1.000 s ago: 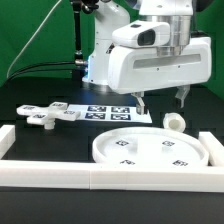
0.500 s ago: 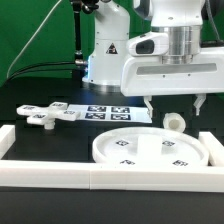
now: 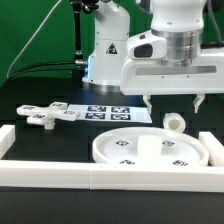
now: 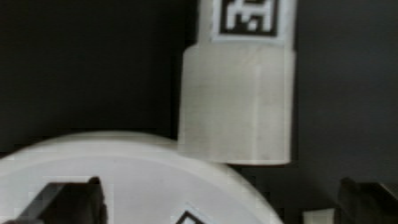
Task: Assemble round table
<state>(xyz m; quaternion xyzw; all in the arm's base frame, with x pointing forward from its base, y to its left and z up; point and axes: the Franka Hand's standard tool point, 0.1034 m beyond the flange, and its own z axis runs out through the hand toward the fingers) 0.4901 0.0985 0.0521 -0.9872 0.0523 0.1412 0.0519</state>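
The round disc (image 3: 150, 149) lies flat on the black table near the front rail, tags on its top. The short post (image 3: 174, 123) lies on its side just behind the disc's right edge. The cross-shaped foot (image 3: 43, 116) lies at the exterior view's left. My gripper (image 3: 173, 101) hangs open above the post, fingers apart on either side of it, holding nothing. In the wrist view the post (image 4: 237, 100) lies lengthwise with a tag at its far end, and the disc's rim (image 4: 125, 160) curves beneath it; my fingertips (image 4: 64, 200) show dark at the frame's edge.
The marker board (image 3: 110, 112) lies behind the disc. White border rails run along the front (image 3: 100, 176), the left (image 3: 6, 137) and the right (image 3: 214, 145). The robot's base (image 3: 105, 55) stands behind.
The gripper has moved to the exterior view's right, from beside the post to over it, and has settled there. The parts on the table have not moved.
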